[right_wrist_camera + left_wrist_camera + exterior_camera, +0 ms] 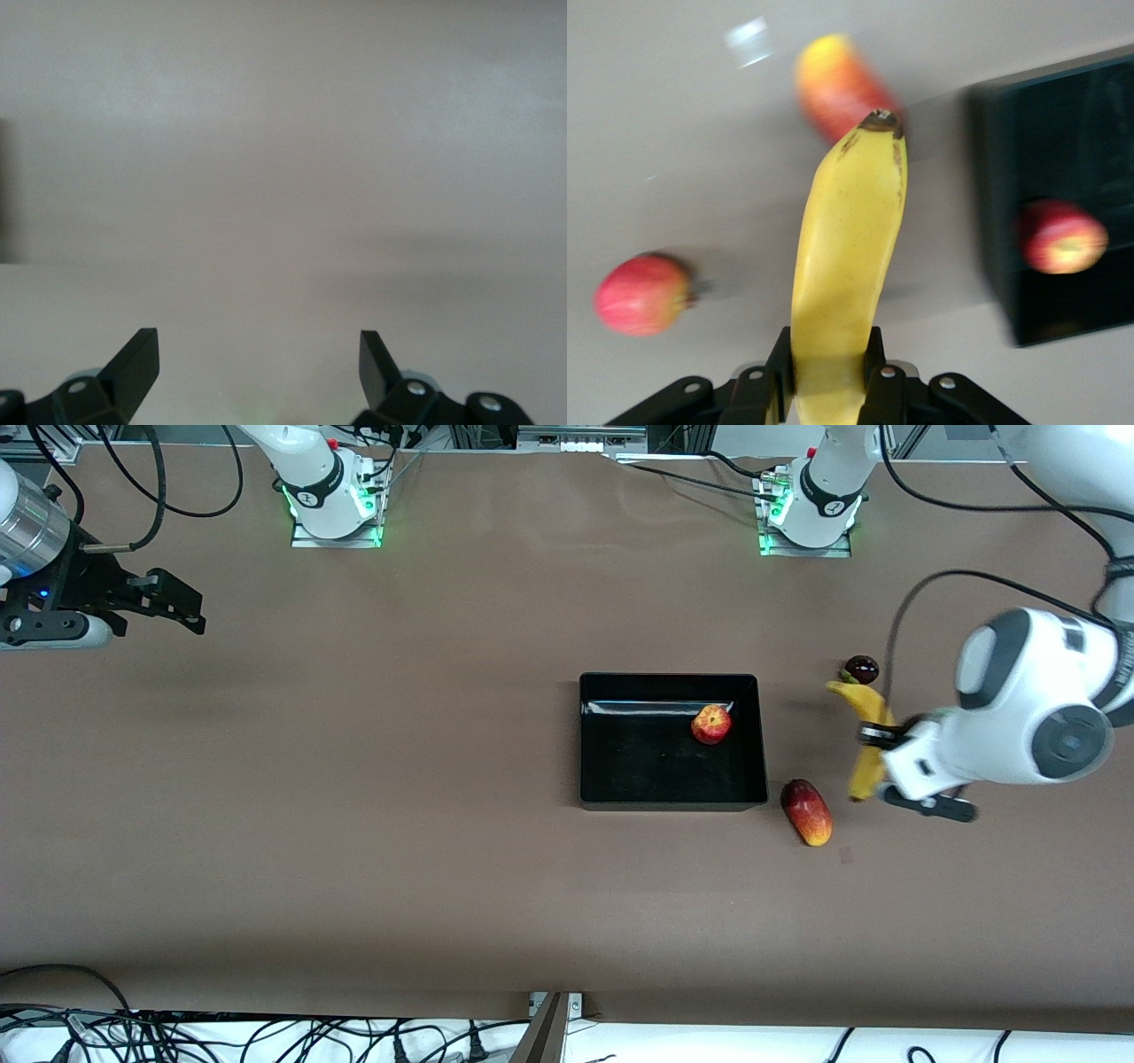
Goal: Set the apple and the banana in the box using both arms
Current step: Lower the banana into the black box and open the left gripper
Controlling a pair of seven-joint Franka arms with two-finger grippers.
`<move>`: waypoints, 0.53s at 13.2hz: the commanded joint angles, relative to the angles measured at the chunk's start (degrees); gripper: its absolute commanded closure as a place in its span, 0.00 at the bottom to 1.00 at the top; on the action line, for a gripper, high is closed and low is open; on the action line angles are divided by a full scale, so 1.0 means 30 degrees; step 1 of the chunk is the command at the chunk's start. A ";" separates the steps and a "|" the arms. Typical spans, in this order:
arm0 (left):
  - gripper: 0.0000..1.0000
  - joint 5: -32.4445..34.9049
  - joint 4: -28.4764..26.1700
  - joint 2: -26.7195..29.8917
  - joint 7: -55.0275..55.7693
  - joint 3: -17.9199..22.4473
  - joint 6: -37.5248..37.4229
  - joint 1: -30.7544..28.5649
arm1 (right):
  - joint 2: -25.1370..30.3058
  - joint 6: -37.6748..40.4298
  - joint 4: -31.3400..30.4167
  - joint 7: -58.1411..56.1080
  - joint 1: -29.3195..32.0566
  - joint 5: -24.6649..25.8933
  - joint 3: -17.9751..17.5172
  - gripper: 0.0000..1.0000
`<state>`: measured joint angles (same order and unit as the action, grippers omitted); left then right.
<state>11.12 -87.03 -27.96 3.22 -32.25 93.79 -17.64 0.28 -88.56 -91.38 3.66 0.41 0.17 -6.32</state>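
We see the left gripper [873, 737] clenched on the banana [869, 731] over the bench beside the box [671, 802]; the apple [711, 724] lies in a box corner. The right gripper [173, 607] waits, released.

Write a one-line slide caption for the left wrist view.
Left gripper shut on the banana, lifted over the table, with the apple already lying in the black box.

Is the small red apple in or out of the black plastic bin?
In: the small red apple lies inside the black plastic bin, near its wall.
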 commanded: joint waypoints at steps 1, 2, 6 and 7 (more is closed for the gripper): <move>1.00 0.0103 0.1148 -0.0988 0.2579 -0.0471 0.0196 0.2267 | -0.0151 0.0105 0.0371 0.0128 0.0187 0.0003 -0.0209 0.00; 1.00 0.0103 0.1120 -0.1252 0.3573 -0.0471 0.1275 0.3177 | -0.0122 0.0076 0.0371 0.0128 0.0187 -0.0026 -0.0209 0.00; 1.00 0.0161 0.1090 -0.3331 0.8498 -0.0442 0.4325 0.5760 | -0.0151 0.0076 0.0371 0.0128 0.0187 0.0062 -0.0209 0.00; 1.00 0.0161 0.1003 -0.3538 0.8911 -0.0412 0.4971 0.6199 | -0.0151 0.0076 0.0371 0.0128 0.0187 0.0062 -0.0209 0.00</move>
<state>11.11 -86.05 -36.12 26.91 -33.75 106.70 -0.90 0.27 -88.58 -91.35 3.66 0.41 0.17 -6.35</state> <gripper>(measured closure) 0.665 0.000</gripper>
